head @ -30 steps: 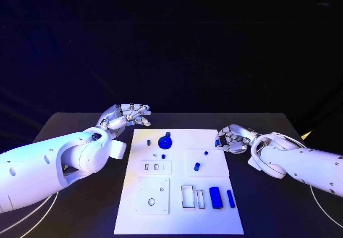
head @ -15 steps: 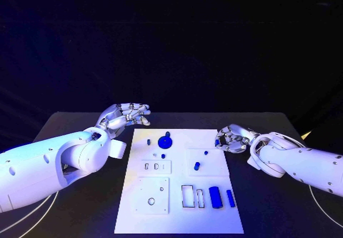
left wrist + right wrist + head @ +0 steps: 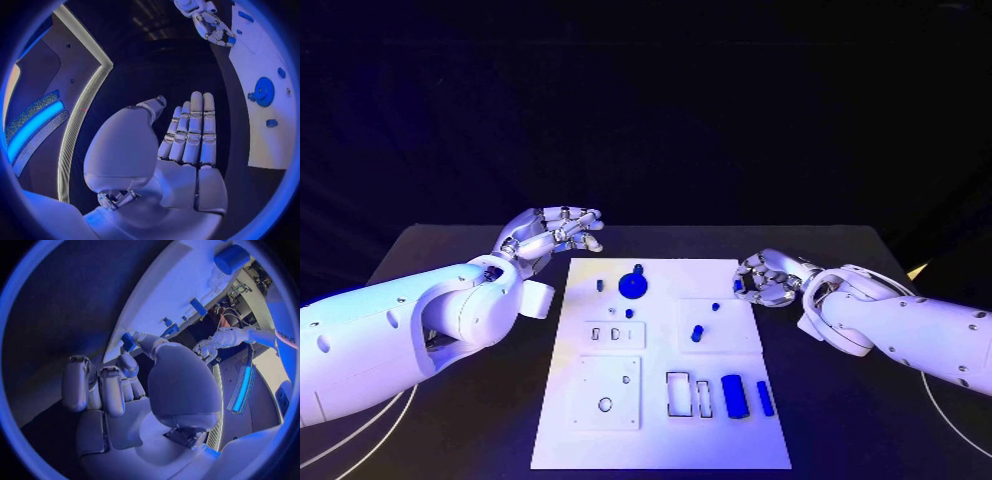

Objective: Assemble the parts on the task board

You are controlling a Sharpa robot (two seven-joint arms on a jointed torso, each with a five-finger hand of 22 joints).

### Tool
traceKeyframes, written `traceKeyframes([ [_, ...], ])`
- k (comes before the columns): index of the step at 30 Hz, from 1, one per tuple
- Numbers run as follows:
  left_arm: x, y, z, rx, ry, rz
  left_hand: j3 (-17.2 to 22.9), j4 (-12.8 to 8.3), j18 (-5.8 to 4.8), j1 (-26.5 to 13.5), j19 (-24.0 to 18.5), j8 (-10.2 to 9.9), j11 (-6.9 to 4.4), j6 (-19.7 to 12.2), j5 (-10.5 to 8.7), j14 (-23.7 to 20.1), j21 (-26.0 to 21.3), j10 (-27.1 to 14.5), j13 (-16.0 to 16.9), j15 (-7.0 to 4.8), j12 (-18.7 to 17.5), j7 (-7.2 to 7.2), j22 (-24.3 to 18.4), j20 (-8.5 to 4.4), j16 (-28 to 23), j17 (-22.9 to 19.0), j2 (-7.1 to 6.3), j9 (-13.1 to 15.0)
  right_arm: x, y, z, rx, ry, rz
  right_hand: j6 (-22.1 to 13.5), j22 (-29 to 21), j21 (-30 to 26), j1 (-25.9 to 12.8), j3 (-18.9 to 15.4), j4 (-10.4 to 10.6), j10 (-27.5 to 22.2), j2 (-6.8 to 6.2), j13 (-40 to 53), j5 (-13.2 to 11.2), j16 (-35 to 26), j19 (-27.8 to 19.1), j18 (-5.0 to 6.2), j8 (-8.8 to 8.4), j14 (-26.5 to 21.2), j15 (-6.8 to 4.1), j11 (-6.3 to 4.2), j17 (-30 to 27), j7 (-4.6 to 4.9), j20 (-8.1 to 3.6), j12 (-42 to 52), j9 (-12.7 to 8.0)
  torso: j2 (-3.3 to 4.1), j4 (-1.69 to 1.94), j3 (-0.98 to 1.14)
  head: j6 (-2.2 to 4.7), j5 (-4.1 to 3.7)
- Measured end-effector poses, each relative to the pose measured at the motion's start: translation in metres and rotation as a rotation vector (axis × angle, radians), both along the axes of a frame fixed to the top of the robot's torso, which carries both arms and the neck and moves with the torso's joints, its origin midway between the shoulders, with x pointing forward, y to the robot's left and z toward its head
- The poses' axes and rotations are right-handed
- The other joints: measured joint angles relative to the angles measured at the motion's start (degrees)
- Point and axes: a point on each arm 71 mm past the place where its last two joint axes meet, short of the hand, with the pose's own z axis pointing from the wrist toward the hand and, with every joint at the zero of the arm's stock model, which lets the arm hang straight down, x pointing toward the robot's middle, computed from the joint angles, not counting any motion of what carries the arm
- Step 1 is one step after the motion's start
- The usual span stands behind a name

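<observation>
The white task board (image 3: 661, 420) lies in the middle of the black table. On it sit a blue gear (image 3: 635, 286), small blue pegs (image 3: 697, 334) and two blue blocks (image 3: 733, 386) near its front right. My right hand (image 3: 764, 277) hovers at the board's right edge and pinches a small blue part (image 3: 738, 285) between thumb and a finger; the right wrist view shows that part (image 3: 127, 341) at the fingertips. My left hand (image 3: 557, 232) floats past the board's far left corner; its fingers (image 3: 190, 130) are partly curled and hold nothing.
Bare black table (image 3: 459, 260) lies on both sides of the board. White rectangular inserts with slots (image 3: 610, 393) occupy the board's near left. A cable (image 3: 956, 425) curves on the table at the near right.
My right hand with the small blue part has stayed still. The left hand and the parts on the board have stayed put.
</observation>
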Motion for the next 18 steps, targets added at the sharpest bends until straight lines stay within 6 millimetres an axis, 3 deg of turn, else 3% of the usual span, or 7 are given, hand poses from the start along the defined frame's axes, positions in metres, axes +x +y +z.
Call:
traceKeyframes([
  [11, 0.0001, 0.0011, -0.0001, 0.0, 0.001, 0.002, 0.0, 0.0, 0.0, 0.0, 0.0, 0.0, 0.0, 0.0, 0.0, 0.0, 0.0, 0.0, 0.0, 0.0, 0.0, 0.0, 0.0, 0.0, 0.0, 0.0, 0.0, 0.0, 0.0007, 0.0008, 0.0005, -0.011, -0.011, -0.01, 2.5, 0.0, 0.2, 0.0, 0.1, -0.1, 1.8, 1.38, 1.2, -0.1, 0.2, 0.5, -0.01, 5.58, -0.1, -1.5, -1.74, 0.0, -1.75, -1.33, 0.4, 2.2, -0.01, 0.01, 0.01, -0.04, 0.02],
  [18, 0.0001, 0.0016, -0.0001, 0.0, 0.001, 0.003, 0.0, 0.0, 0.0, 0.0, 0.0, 0.0, 0.0, 0.0, 0.0, 0.0, 0.0, 0.0, 0.0, 0.0, 0.0, 0.0, 0.0, 0.0, 0.0, 0.0, 0.0, 0.0, 0.0009, 0.0005, 0.001, -0.018, -0.026, -0.024, 2.6, 0.0, 0.2, 0.2, 0.2, -0.3, 2.0, 1.91, 1.3, -0.3, 0.2, 0.5, 0.0, 6.35, 0.1, -1.69, -1.93, 0.0, -1.83, -1.33, 0.4, 2.2, -0.01, -0.03, 0.03, -0.05, 0.07],
])
